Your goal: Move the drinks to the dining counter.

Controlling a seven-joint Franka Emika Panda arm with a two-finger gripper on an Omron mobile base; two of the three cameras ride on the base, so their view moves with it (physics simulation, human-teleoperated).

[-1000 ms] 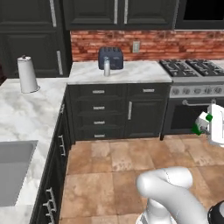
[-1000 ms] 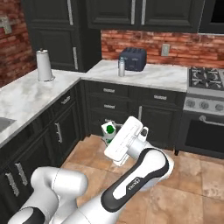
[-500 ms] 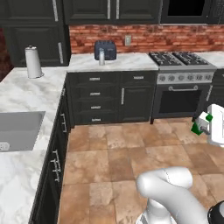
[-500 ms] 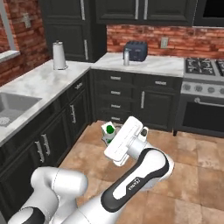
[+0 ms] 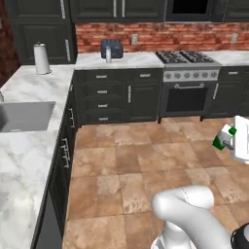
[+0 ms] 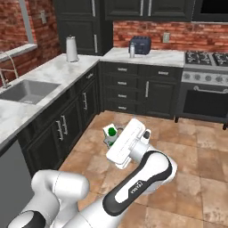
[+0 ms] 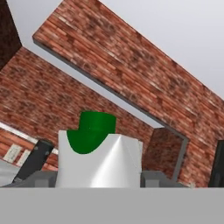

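**Carton held above kitchen floor**

The green-and-white carton is clamped between the jaws of the gripper and carried in mid-air over the brown tiled floor, well apart from every worktop. In the hand view the carton is seen against a red brick wall. A marble worktop with a sink is noted along dark cabinets. On the far worktop a grey metal bottle stands just in front of the toaster; a paper-towel roll stands near the corner. A stove is set beside it.
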